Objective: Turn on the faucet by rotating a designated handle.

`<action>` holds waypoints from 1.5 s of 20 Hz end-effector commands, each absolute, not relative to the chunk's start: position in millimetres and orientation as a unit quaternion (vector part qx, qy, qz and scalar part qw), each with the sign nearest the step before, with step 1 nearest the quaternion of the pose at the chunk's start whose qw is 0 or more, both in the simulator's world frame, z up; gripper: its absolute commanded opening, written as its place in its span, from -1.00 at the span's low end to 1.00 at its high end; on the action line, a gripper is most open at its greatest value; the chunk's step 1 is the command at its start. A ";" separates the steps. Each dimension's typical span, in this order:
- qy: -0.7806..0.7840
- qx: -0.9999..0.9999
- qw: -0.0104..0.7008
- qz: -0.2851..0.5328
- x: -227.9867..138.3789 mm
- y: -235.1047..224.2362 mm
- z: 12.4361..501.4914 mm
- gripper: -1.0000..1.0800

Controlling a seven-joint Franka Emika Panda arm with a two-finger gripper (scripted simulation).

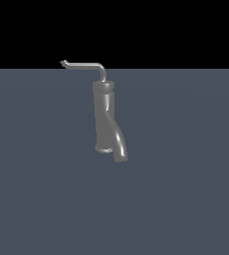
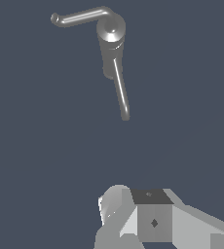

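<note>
The faucet is a grey upright cylinder with a capped top, standing on the grey floor in the middle of the exterior view. Its thick curved spout bends down toward the front. The handle is a thin L-shaped rod that rises from the cap and points to the exterior view's left, ending in a small upturned tip. The wrist view shows the faucet from above, with the handle and the spout. My gripper shows only in part at the wrist view's edge, well apart from the faucet. It holds nothing.
A flat grey floor spreads around the faucet. A black background lies beyond its far edge. The arm does not show in the exterior view.
</note>
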State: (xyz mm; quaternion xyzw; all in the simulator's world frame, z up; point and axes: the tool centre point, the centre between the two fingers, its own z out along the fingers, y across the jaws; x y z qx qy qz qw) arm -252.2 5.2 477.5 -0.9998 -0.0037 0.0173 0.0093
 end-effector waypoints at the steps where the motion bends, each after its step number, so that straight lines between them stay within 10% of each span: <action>1: -0.004 -1.000 0.009 0.017 -252.2 5.2 477.5 -1.00; 30: 0.058 -0.997 0.041 0.033 -210.1 24.9 462.9 -1.00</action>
